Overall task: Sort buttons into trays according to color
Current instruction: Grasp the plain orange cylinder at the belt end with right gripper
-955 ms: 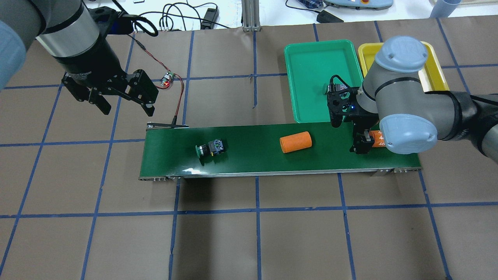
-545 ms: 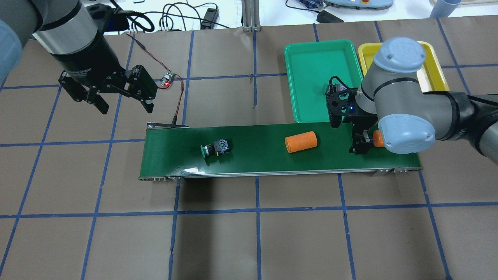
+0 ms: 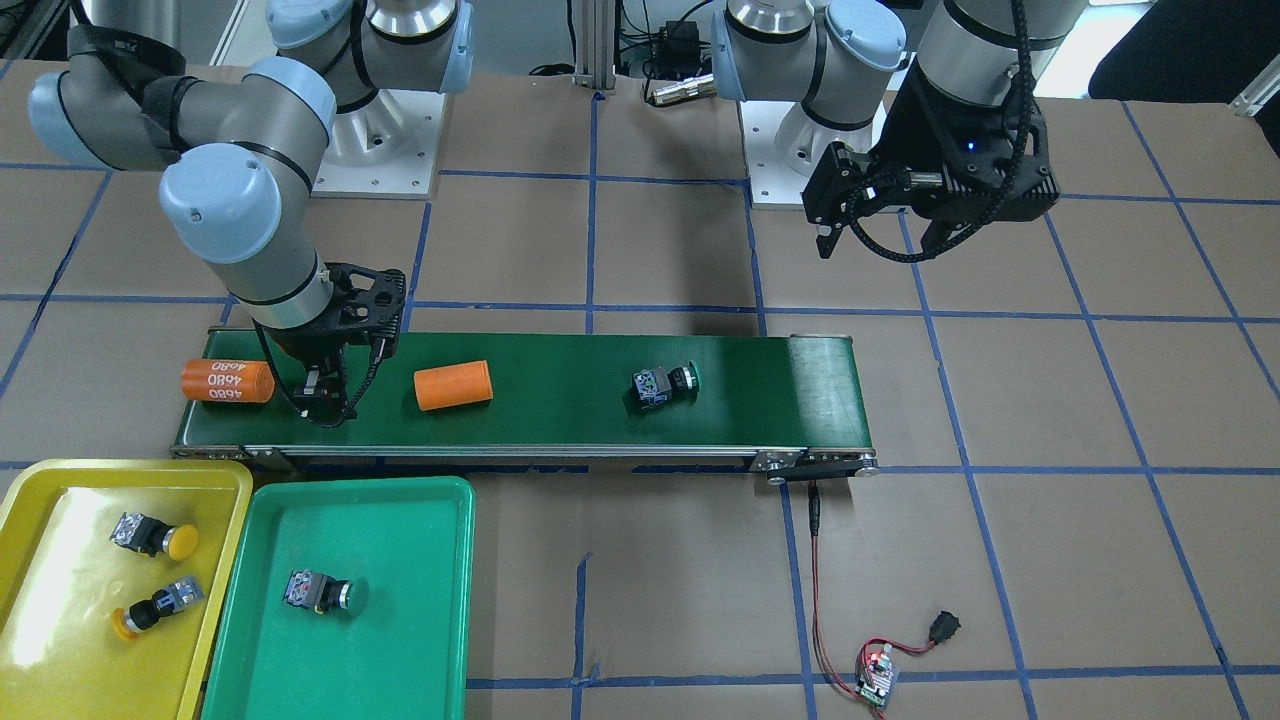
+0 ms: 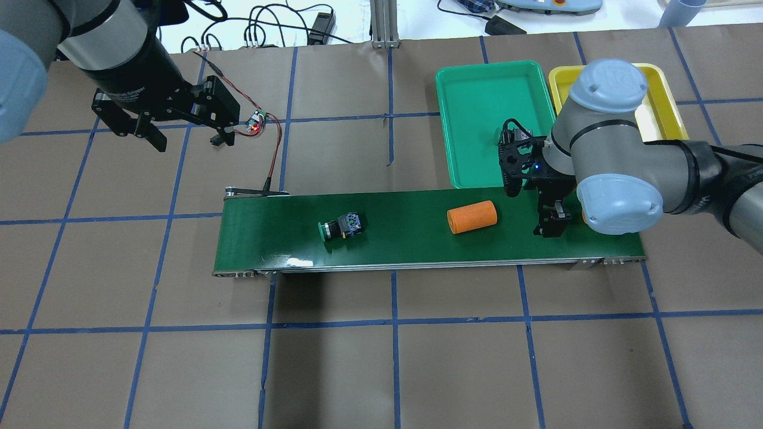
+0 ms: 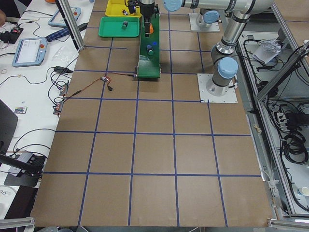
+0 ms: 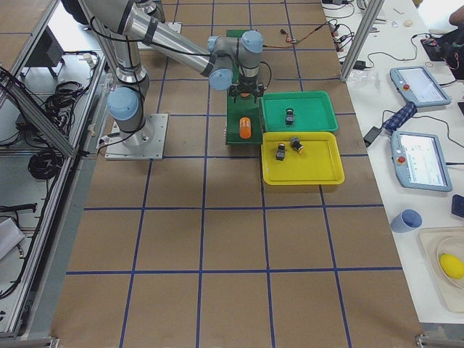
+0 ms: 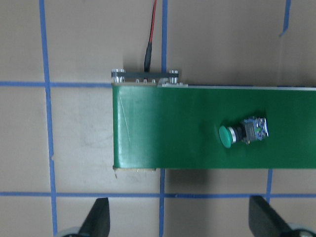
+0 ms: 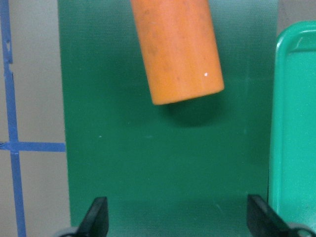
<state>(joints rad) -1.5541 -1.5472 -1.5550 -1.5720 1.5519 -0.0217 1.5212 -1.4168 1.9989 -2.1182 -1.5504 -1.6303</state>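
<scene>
A green-capped button (image 4: 341, 227) lies on its side on the dark-green conveyor belt (image 4: 405, 241); it also shows in the front view (image 3: 663, 384) and the left wrist view (image 7: 243, 133). My left gripper (image 4: 188, 137) is open and empty, high above the belt's left end. My right gripper (image 4: 551, 227) is open and empty, low over the belt's right part, in front of the green tray (image 4: 471, 119). That tray holds one green button (image 3: 320, 592). The yellow tray (image 3: 60, 500) holds two yellow buttons (image 3: 150, 535) (image 3: 155, 605).
An orange cylinder (image 4: 472, 217) lies on the belt left of my right gripper. A second one marked 4680 (image 3: 228, 381) lies at the belt's end beyond it. A small circuit board with red wire (image 4: 256, 124) sits near the belt's left end.
The belt has carried the green button and both orange cylinders to the right. My left gripper has moved slightly, high above the belt. My right gripper has stayed nearly still.
</scene>
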